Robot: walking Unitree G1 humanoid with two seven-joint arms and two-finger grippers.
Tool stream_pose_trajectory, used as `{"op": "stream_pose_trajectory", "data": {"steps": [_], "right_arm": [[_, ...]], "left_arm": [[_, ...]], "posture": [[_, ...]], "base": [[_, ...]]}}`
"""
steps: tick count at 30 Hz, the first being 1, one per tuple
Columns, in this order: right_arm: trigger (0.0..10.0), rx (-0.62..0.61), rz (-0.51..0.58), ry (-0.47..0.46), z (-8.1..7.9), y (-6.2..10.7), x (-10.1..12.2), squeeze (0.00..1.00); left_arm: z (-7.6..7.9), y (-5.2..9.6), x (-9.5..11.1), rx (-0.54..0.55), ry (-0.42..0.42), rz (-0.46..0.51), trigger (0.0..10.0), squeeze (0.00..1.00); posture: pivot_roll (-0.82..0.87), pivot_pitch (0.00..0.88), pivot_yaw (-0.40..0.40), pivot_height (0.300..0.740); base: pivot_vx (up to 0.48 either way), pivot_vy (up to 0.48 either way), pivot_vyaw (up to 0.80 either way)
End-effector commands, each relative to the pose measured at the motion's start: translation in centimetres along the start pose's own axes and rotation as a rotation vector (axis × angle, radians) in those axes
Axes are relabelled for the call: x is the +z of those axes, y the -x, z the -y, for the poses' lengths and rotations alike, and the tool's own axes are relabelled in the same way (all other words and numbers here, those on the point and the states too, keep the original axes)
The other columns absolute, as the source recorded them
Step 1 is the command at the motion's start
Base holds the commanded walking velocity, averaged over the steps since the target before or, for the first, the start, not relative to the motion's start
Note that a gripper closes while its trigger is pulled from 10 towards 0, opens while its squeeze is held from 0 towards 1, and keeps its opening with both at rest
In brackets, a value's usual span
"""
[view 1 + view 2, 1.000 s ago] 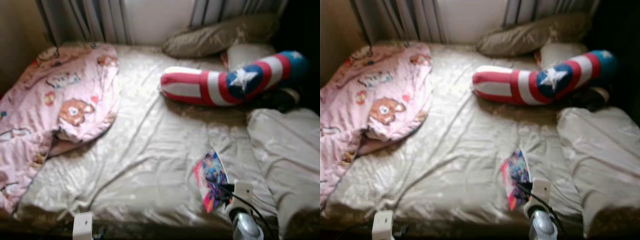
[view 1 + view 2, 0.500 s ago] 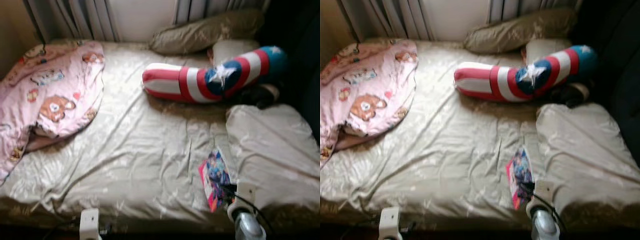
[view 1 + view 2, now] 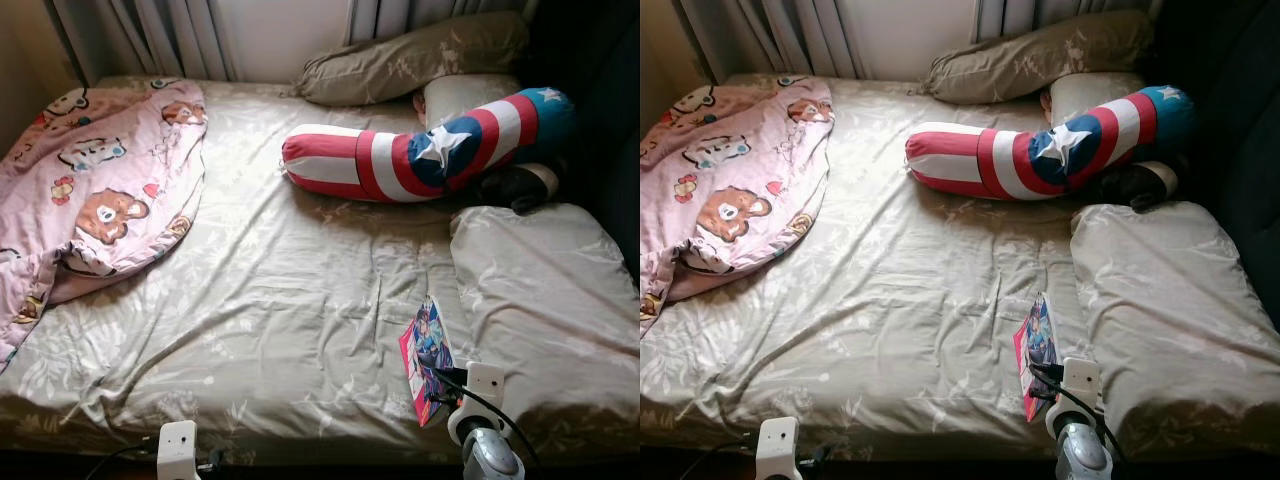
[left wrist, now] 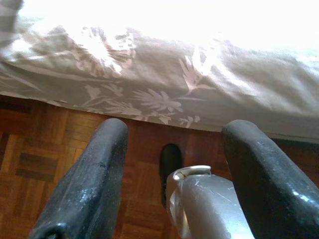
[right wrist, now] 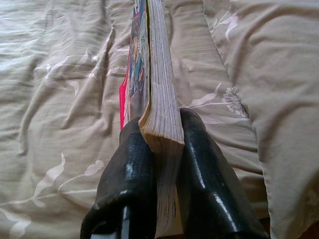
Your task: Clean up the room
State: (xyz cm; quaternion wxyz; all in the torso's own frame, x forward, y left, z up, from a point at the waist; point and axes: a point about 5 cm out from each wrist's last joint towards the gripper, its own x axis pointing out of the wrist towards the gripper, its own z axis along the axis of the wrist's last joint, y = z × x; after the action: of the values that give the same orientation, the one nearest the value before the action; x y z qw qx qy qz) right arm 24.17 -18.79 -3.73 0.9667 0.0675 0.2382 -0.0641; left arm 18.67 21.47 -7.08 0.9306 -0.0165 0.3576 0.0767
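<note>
My right gripper (image 5: 159,149): 2 fingers clamped on the comic book (image 3: 426,358), held on edge over the bed (image 3: 280,300) near its front edge.
My left gripper (image 4: 174,174): fingers spread wide, holding nothing, high over the wood floor (image 4: 40,149) beside the bed.
On the bed: pink blanket (image 3: 90,190), striped bolster (image 3: 420,155), 3 pillows.

right gripper (image 5: 159,149) clamps shut; left gripper (image 4: 172,149) hangs with fingers spread.
</note>
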Motion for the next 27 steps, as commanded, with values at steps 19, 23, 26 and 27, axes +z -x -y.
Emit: {"op": "stream_pose_trajectory", "data": {"steps": [19,23,26,27], "right_arm": [[10.0,0.004,0.046,-0.023,-0.3,-0.5,1.2,0.0],[10.0,0.05,0.09,-0.055,-0.9,-0.7,2.0,0.0],[10.0,0.083,0.12,-0.09,-1.4,-0.9,2.7,0.0],[10.0,0.083,0.12,-0.09,-1.4,-0.9,2.7,0.0]], "left_arm": [[-0.2,-0.1,0.6,-0.006,-0.005,0.032,10.0,0.0],[-0.3,-0.3,1.8,-0.021,-0.017,0.101,10.0,0.0],[-0.6,-0.4,3.0,-0.015,-0.009,0.17,10.0,0.0],[-0.6,-0.4,3.0,-0.015,-0.009,0.17,10.0,0.0]], "posture": [[0.12,0.113,-0.059,0.74],[0.11,0.128,-0.057,0.74],[0.11,0.134,-0.056,0.74],[0.11,0.134,-0.056,0.74]], "base": [[0.186,0.0,-0.13],[0.0,0.0,0.0],[0.0,0.0,0.0],[0.0,0.0,0.0]]}}
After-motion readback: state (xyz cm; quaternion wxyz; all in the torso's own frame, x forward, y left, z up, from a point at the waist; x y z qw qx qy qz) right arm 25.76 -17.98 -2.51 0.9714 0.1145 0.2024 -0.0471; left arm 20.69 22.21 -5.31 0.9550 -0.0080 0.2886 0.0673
